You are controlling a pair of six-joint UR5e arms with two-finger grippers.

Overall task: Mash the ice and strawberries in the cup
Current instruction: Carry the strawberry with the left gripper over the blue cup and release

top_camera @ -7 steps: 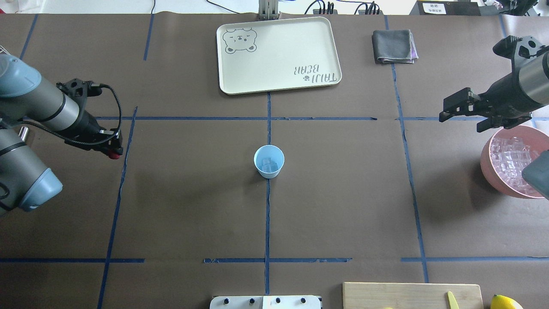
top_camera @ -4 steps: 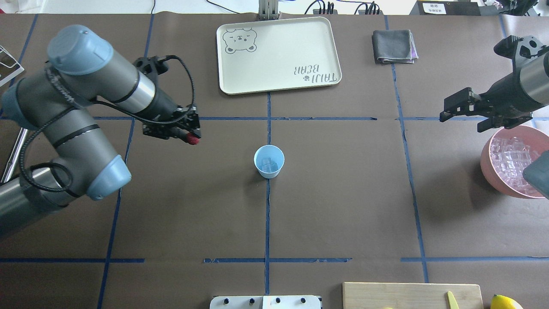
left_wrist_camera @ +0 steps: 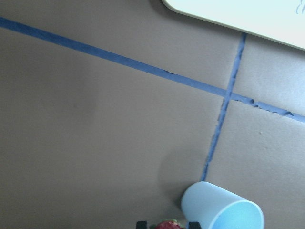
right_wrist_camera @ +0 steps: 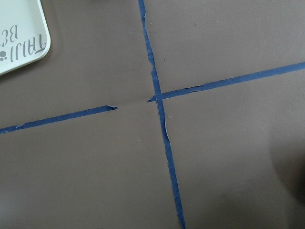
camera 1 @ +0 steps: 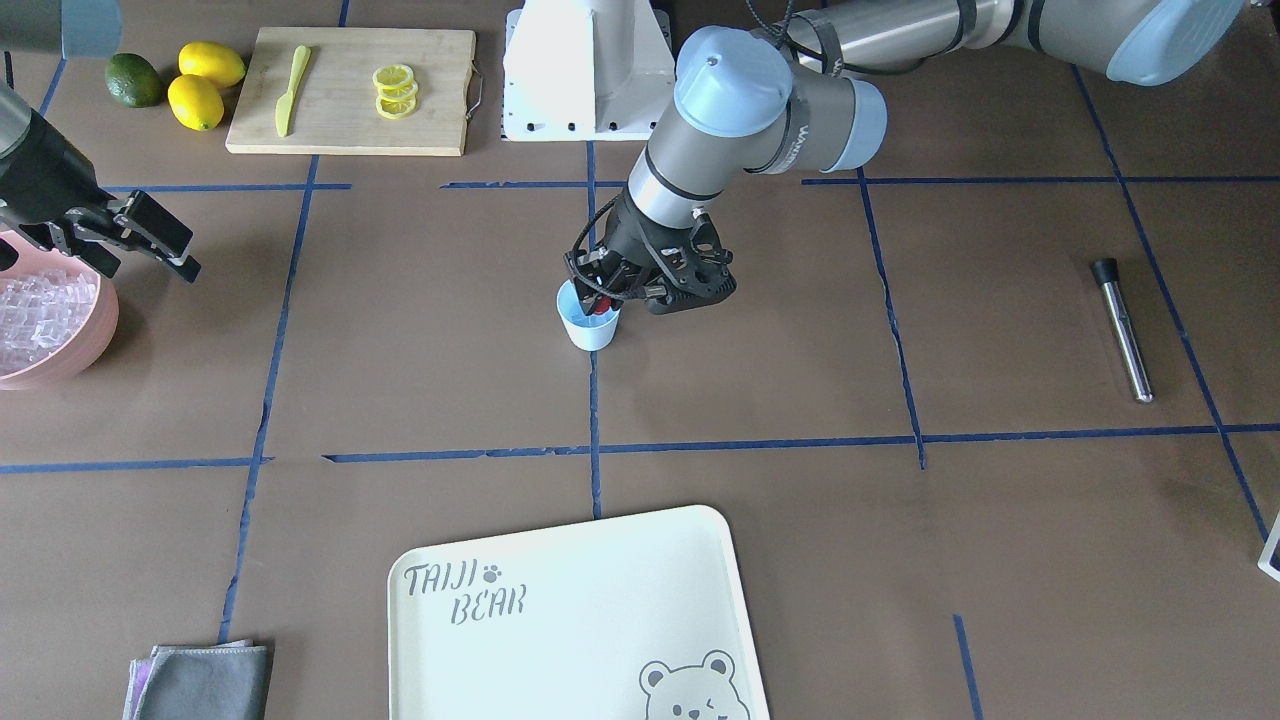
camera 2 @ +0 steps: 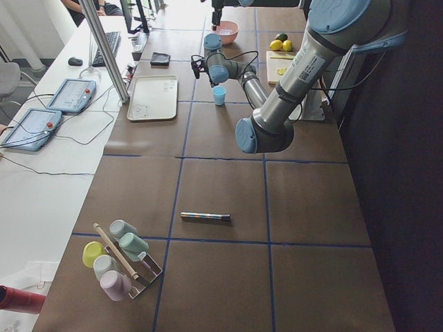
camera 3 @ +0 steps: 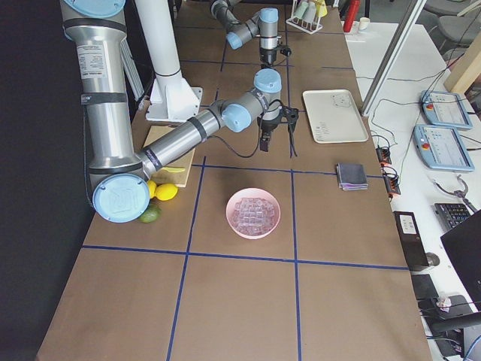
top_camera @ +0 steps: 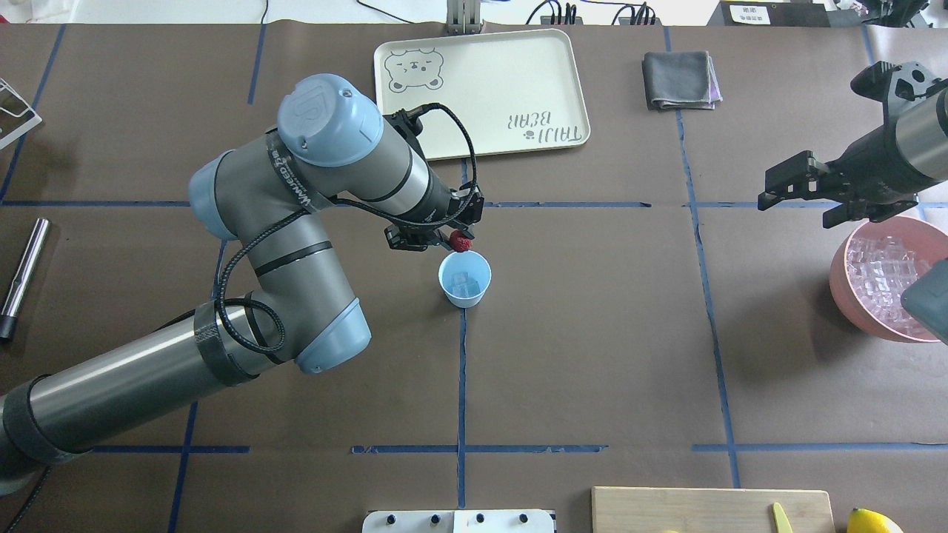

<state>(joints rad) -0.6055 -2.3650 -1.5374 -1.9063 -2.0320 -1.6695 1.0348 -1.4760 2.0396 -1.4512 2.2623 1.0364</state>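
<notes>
The left tool (top_camera: 461, 241) pinches the little red strawberry (top_camera: 462, 243) between its two fingers. Its jaws stand close together, with only the berry in the gap. The berry hangs in the air right at the edge of the cup (top_camera: 446, 287). It is not in the cup yet. I cannot tell if it is fully over the opening or just beside the rim.

The cup stands upright in the middle of the worktop (top_camera: 592, 355), on a blue tape line. Its open side faces up, so things can fall in from above. Some ice (top_camera: 465, 281) sits at the bottom already. I think the berry is held up high and near the rim so it can drop down onto the ice. The tool comes in from the side at a slant, and that leaves the top of the cup free.

The right tool (top_camera: 803, 203) has its fingers spread wide and holds nothing. It hangs over the worktop beside the pink bowl (top_camera: 840, 285), which is full of more ice cubes (top_camera: 881, 270). It is well apart from the cup. I think it waits out there so the two arms do not bump.

A metal stick (camera 1: 1122, 330) lies flat on the worktop on the robot's left side, far from the cup. Nothing touches it. My guess is that it is for the mashing, which is not yet begun
</notes>
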